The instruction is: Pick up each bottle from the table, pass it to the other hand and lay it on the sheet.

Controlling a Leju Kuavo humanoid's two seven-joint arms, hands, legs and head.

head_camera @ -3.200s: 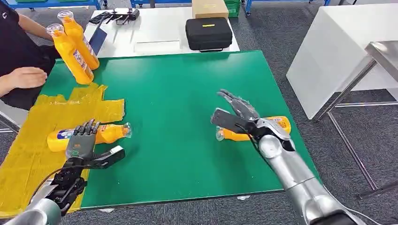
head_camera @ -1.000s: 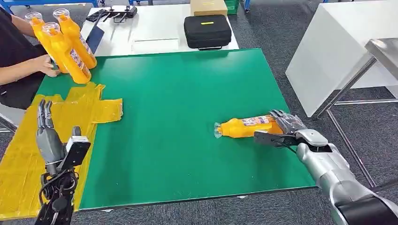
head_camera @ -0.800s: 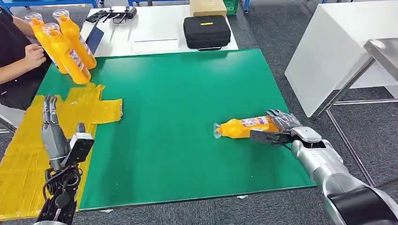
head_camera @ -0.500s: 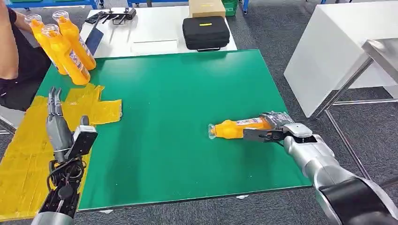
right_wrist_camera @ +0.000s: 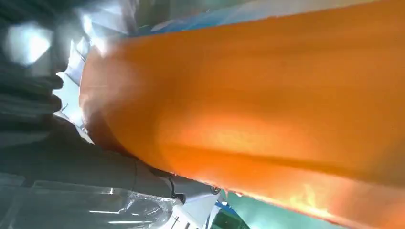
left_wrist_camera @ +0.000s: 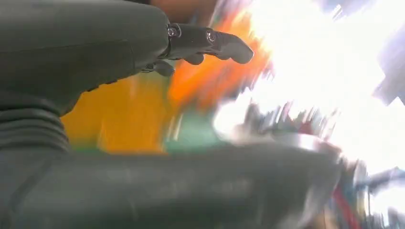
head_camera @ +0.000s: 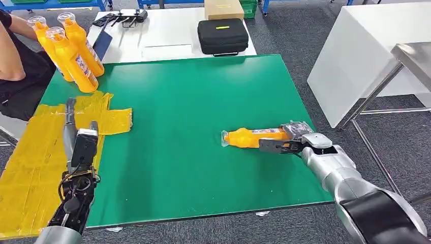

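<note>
The right robot hand (head_camera: 293,138) grips an orange bottle (head_camera: 251,137) lying on the green tabletop (head_camera: 193,101) at 4 o'clock; the left robot hand (head_camera: 76,137), fingers straight and empty, hovers over the yellow sheet (head_camera: 30,162) at 8 o'clock.

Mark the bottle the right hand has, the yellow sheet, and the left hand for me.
orange bottle (head_camera: 250,137), head view: middle of its body, lying on the green mat.
yellow sheet (head_camera: 30,152), head view: bare middle stretch.
left hand (head_camera: 79,145), head view: its palm block, raised over the sheet.
right hand (head_camera: 289,140), head view: fingers around the bottle's base.
</note>
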